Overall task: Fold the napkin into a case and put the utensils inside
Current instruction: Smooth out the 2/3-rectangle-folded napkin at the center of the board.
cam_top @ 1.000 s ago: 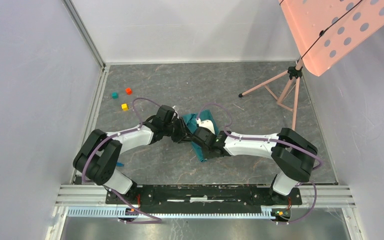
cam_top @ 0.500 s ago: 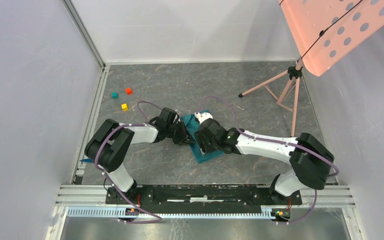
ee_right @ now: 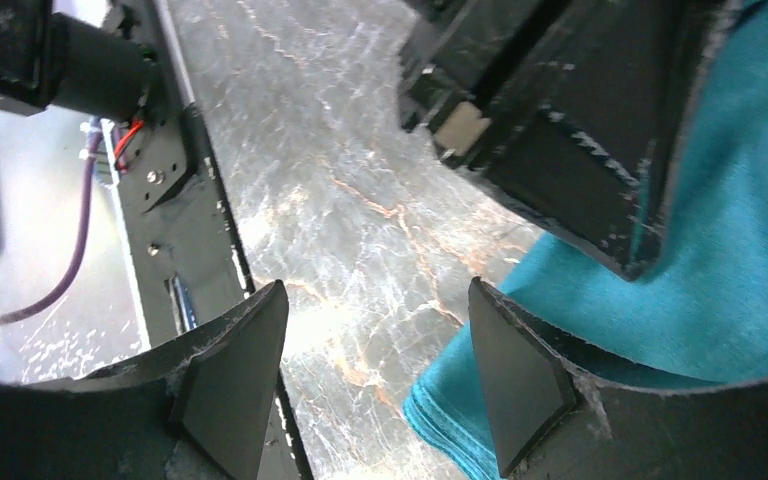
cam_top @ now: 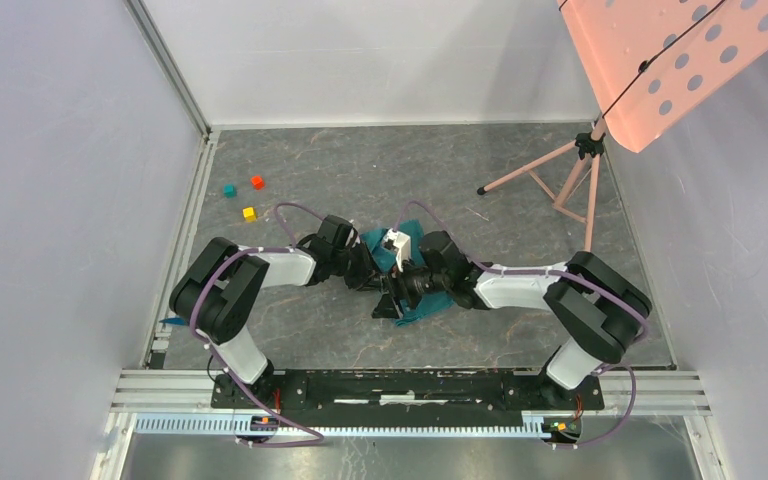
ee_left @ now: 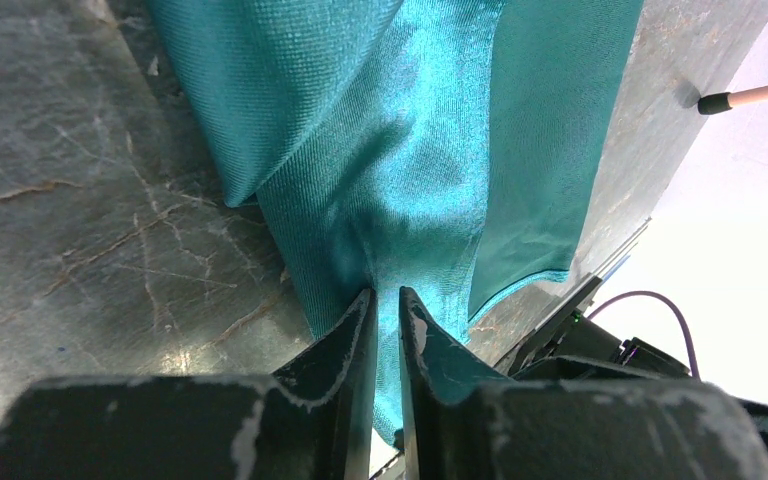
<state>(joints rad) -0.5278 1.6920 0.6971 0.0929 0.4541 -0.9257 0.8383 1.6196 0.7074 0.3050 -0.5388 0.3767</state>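
Note:
The teal napkin [cam_top: 412, 262] lies on the marbled floor between the two arms, folded into a long, narrow case shape. My left gripper [cam_top: 366, 272] comes at it from the left. Its jaws are shut on a raised fold of the napkin [ee_left: 410, 160], and cloth fills the thin gap at the left gripper [ee_left: 387, 300]. My right gripper [cam_top: 390, 302] hovers open at the near end of the napkin. The stacked corner of the napkin [ee_right: 455, 410] lies beside one finger of the right gripper [ee_right: 375, 300], with bare floor between the jaws. A blue sliver [cam_top: 168, 322], perhaps a utensil, peeks out by the left elbow. The spoon is out of view.
Three small cubes lie at the back left: teal [cam_top: 229, 190], red [cam_top: 257, 182] and yellow [cam_top: 249, 213]. A pink tripod stand [cam_top: 560, 185] holding a perforated pink panel [cam_top: 660, 50] stands at the back right. Walls close in both sides, and a metal rail [cam_top: 410, 385] runs along the near edge.
My right gripper has opened, letting go of the cloth, and has swung to the near end of the napkin. The left gripper has kept its pinch on the fold.

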